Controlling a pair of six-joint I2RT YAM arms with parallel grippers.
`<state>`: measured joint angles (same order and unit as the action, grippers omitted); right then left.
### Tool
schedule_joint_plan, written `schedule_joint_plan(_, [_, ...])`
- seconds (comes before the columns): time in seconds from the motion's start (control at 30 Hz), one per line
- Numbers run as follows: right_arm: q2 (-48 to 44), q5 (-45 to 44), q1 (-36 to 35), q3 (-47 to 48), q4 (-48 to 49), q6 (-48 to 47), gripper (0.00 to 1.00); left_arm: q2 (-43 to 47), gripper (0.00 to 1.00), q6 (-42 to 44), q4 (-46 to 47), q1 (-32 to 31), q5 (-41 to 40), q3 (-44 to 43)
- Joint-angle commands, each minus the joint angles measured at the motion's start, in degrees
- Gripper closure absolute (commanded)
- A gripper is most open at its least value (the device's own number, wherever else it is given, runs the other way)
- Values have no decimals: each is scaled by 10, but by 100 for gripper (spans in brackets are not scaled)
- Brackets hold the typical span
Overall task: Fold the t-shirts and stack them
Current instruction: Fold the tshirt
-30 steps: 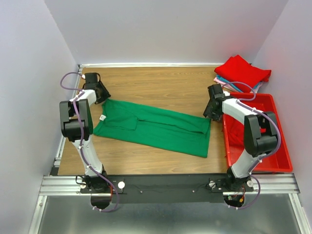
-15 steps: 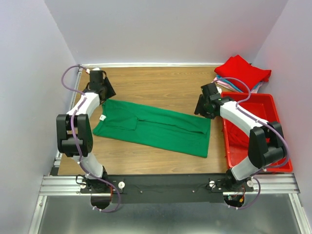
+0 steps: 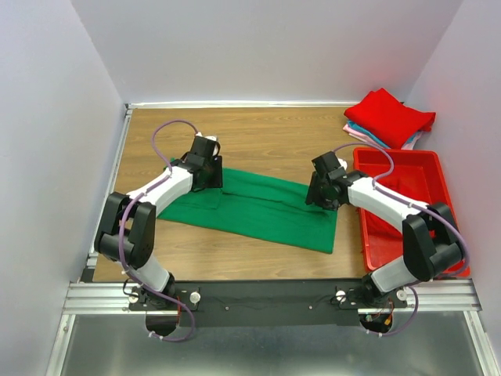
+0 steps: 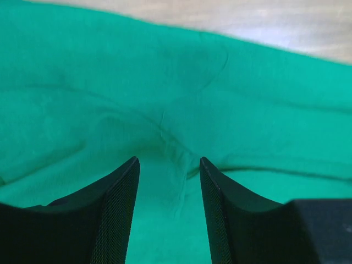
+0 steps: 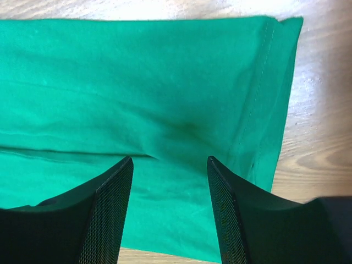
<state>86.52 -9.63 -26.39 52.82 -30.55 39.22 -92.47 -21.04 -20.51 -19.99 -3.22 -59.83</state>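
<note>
Both arms have moved inward off the shirt's ends. Left gripper and right gripper sit over the green shirt, claws spread, nothing pinched, possibly touching cloth. The shirt lies mid-table, folded into a long strip, lightly creased.

Your top camera looks down from high behind the near edge onto the whole table. Your two wrist cameras point down, very close over opposite ends of the green t-shirt, which all three views share.
</note>
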Motion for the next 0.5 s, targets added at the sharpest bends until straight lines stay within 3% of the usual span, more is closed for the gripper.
schedule_joint_plan(0.0, [-15,-18,-5,-24,-10,22,37,11,44,27,-23,-20,-23,20])
schedule_joint_plan(0.47, [-22,-34,-8,-71,-2,37,37,-18,45,28,-23,-52,-41,53])
